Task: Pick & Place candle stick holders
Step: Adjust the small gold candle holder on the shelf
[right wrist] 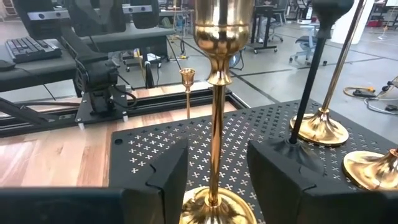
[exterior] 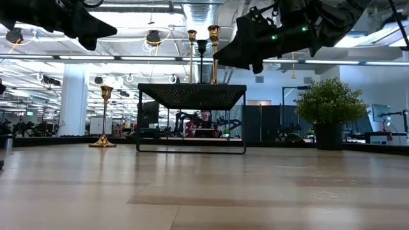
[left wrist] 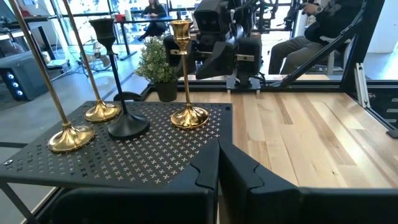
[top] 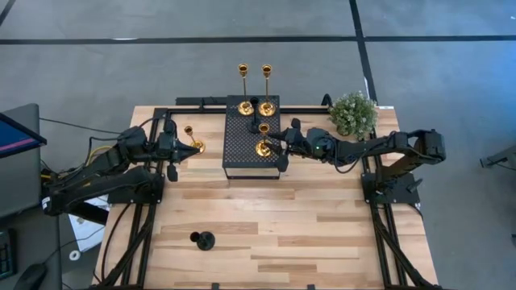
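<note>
A black perforated platform [top: 242,138] stands at the table's far middle. On it rest, by their round bases, two tall gold candle stick holders [top: 244,106] [top: 266,106], a black one [left wrist: 121,121] and a shorter gold one [right wrist: 214,124] near its right front. My right gripper [right wrist: 217,168] is open, level, with one finger on each side of that shorter holder's stem, not touching it. Another gold holder [top: 193,147] stands on the table left of the platform. My left gripper [left wrist: 219,165] is shut, raised above the table beside it. A black holder [top: 203,239] stands near the front edge.
A small bushy green plant [top: 353,113] in a dark pot stands at the far right, behind my right arm. Black frame rails [top: 375,225] run along both table sides. Bare wood lies between the platform and the near edge. People sit in the room beyond.
</note>
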Robot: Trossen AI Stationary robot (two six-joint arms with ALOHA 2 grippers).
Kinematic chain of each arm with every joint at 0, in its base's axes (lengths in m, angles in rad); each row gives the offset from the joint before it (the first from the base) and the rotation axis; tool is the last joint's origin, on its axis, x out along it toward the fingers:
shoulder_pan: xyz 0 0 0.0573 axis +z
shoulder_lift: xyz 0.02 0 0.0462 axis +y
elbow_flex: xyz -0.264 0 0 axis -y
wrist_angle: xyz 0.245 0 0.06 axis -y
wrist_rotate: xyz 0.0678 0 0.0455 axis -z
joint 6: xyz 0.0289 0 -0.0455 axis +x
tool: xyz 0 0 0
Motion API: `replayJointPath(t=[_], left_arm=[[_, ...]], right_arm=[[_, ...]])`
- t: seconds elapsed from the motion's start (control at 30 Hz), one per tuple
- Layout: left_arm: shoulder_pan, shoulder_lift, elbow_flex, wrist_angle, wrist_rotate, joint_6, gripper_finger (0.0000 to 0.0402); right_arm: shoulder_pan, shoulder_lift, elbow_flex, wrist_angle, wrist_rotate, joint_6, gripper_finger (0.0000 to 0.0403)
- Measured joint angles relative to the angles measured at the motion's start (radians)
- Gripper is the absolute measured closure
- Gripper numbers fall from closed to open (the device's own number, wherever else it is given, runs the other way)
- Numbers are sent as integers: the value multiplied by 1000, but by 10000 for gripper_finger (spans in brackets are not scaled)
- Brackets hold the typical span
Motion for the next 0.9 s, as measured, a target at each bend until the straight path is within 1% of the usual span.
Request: replayJointPath(t=[0.17,0.7,0.9], left_arm=[[0,0,0,0,0,0,394],[0,0,0,0,0,0,394],[0,0,0,0,0,0,394]], right_arm=[[2,0,0,7,-1,11,247],[13,0,0,37,1,43,264],[0,24,-1,57,1,43,271]])
